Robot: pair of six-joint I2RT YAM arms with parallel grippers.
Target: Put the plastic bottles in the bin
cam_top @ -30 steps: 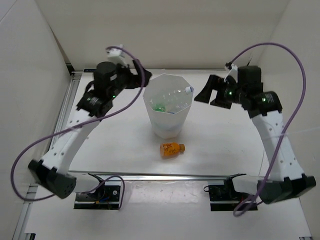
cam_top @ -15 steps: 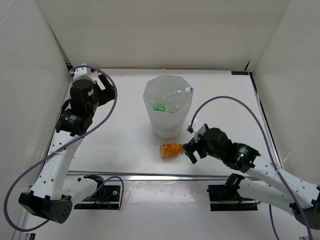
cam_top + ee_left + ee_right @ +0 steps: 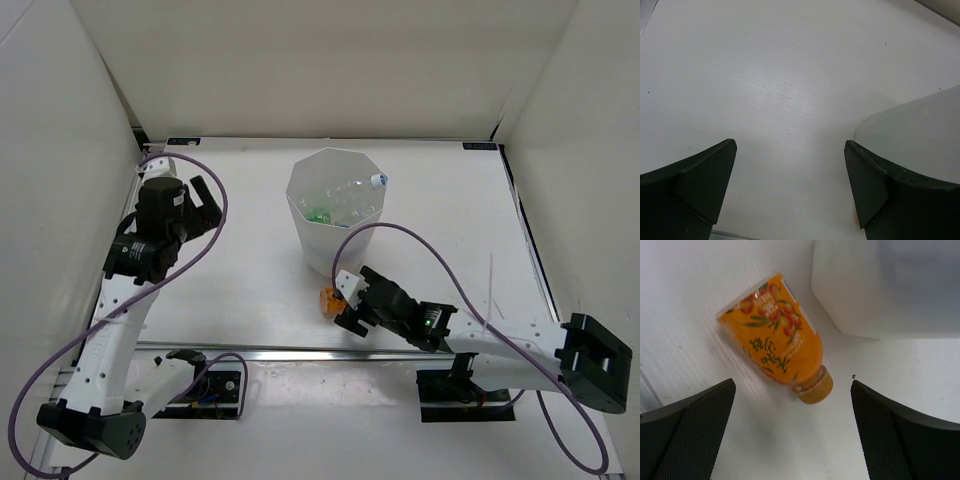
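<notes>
The white faceted bin [image 3: 294,200] stands at mid-table. Inside it lie a green bottle [image 3: 318,213] and clear bottles, one with a blue cap [image 3: 378,181]. An orange bottle [image 3: 326,298] lies on its side just in front of the bin. My right gripper [image 3: 341,304] covers most of it from above. In the right wrist view the orange bottle [image 3: 777,347] lies cap towards me, its cap between my wide open fingers, and my right gripper [image 3: 792,385] touches nothing. The bin's base [image 3: 890,285] is just beyond. My left gripper [image 3: 205,198] hangs open and empty, left of the bin.
White walls close in the table at the left, back and right. A metal rail [image 3: 300,352] runs along the near edge by the arm bases. In the left wrist view my left gripper [image 3: 790,145] is over bare tabletop, with the bin's side [image 3: 920,125] at right.
My right arm swung from the bin's right side down and left to the orange bottle in front. My left arm drew away from the bin toward the left wall.
</notes>
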